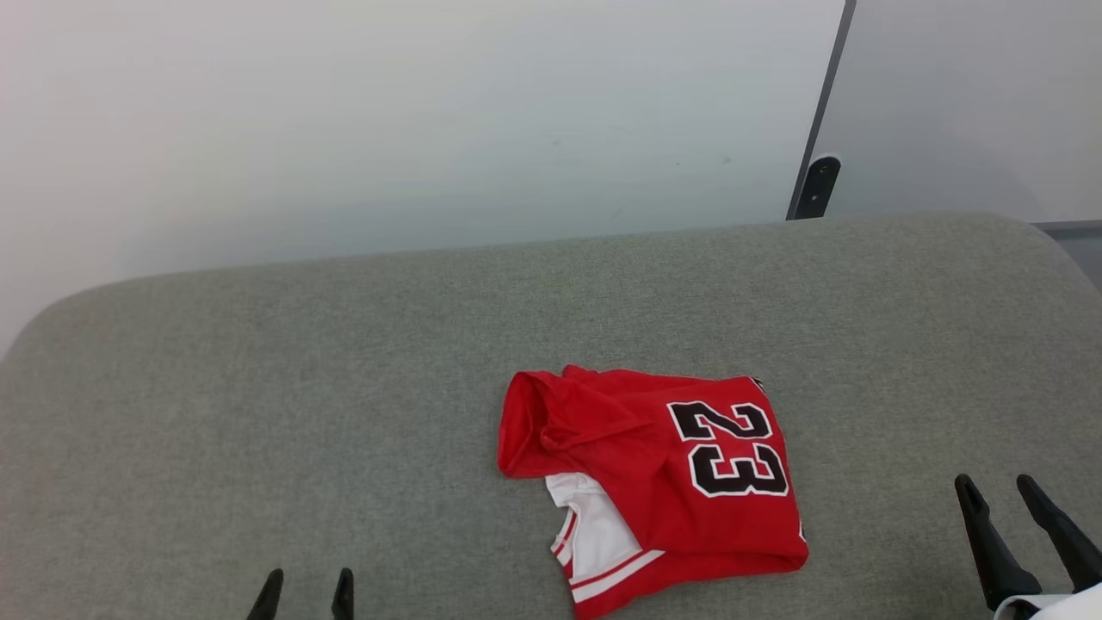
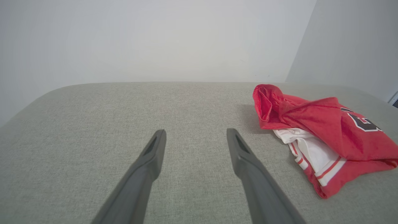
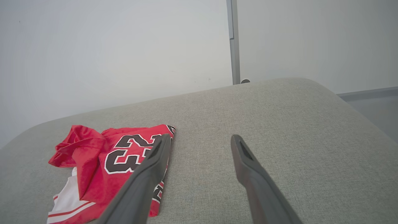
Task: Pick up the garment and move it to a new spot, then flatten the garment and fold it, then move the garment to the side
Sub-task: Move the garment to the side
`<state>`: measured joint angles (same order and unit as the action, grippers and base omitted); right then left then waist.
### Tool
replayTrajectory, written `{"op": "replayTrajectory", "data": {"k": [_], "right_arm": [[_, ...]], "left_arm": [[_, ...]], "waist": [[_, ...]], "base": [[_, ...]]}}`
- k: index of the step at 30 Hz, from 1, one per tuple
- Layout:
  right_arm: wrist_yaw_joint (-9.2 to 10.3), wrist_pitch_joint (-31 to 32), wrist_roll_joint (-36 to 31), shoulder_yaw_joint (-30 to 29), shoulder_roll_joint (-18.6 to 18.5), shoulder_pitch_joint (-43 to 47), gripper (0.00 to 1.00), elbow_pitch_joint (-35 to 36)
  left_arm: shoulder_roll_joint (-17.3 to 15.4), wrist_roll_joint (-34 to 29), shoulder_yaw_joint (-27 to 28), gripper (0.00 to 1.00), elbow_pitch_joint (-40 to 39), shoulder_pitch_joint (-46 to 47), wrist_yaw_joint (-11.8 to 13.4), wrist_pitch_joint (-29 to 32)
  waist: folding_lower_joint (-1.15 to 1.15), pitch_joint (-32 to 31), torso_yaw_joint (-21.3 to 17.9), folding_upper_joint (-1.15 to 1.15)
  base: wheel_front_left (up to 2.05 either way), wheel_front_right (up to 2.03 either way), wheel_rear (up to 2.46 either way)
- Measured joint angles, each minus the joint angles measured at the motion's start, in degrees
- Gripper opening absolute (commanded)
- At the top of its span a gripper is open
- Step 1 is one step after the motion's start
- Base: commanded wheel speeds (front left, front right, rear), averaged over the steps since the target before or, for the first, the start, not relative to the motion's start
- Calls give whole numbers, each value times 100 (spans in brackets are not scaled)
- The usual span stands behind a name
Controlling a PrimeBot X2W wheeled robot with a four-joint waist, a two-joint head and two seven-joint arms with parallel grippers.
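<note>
The garment (image 1: 663,486), a red jersey with a black white-outlined "23" and a white striped sleeve poking out at its near left, lies loosely bunched on the grey cushioned surface (image 1: 258,413), right of centre. My left gripper (image 1: 306,594) is open at the bottom edge, well to the garment's left, with nothing between its fingers. My right gripper (image 1: 999,495) is open too, just right of the garment and apart from it. In the left wrist view the garment (image 2: 314,130) lies right of the open left gripper (image 2: 194,133). In the right wrist view the garment (image 3: 105,161) sits left of the right gripper (image 3: 200,138).
The grey surface has rounded far corners and ends against a pale wall (image 1: 387,112). A dark vertical strip with a bracket (image 1: 818,185) stands behind the far right edge. Bare fabric stretches left of and beyond the garment.
</note>
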<state>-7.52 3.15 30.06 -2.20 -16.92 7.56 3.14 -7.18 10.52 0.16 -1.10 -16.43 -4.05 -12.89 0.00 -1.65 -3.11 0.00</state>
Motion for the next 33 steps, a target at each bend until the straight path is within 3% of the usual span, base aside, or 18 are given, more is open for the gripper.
{"op": "replayTrajectory", "data": {"k": [15,19,24,33], "right_arm": [[0,298,-24,170,-4,-96,100,44],[-1,1025,12,647,-134,-700,100,-275],[-1,2614,147,1591,-587,-1741,100,-1069],[0,3991,381,1927,-664,-3043,100,-2108]], "left_arm": [[9,24,-118,100,-67,4,62,9],[47,58,-188,100,-55,137,69,8],[97,64,-301,100,103,465,70,-27],[189,111,-401,100,449,971,44,-175]], "waist": [[0,50,90,0],[0,132,161,0],[0,405,328,0],[0,890,727,0]], "base": [[0,0,0],[0,0,0],[0,0,0],[0,0,0]]}}
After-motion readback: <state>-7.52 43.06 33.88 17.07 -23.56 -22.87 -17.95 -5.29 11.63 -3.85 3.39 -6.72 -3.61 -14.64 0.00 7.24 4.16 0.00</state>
